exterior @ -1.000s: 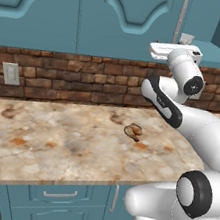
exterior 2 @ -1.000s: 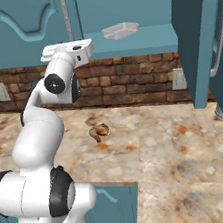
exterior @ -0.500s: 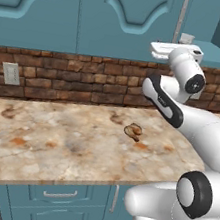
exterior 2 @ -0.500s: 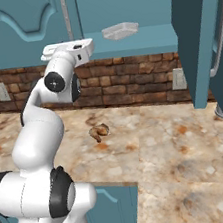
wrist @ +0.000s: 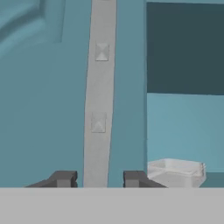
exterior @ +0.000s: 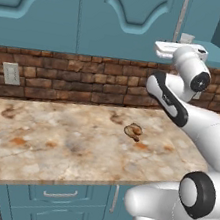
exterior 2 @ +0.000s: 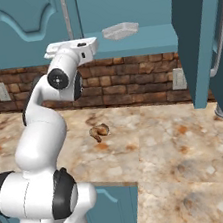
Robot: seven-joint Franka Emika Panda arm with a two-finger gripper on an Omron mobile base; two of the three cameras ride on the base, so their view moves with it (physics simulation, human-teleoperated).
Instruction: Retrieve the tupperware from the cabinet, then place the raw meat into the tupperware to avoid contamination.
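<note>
Beside the translucent whitish plastic tupperware (wrist: 176, 172), narrowed fingers (wrist: 134, 178) straddle the silver bar handle (wrist: 98, 109); pulling crookedly could slip them off.

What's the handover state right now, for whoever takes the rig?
Gripper: open, fingertips either side of the silver bar handle, small gaps showing, nothing held.
Tupperware: on the open shelf of the cabinet, beside that handle.
Raw meat: lying on the counter.
Done: shelf exposed.
Left: fetch the tupperware down, put the meat in it.
</note>
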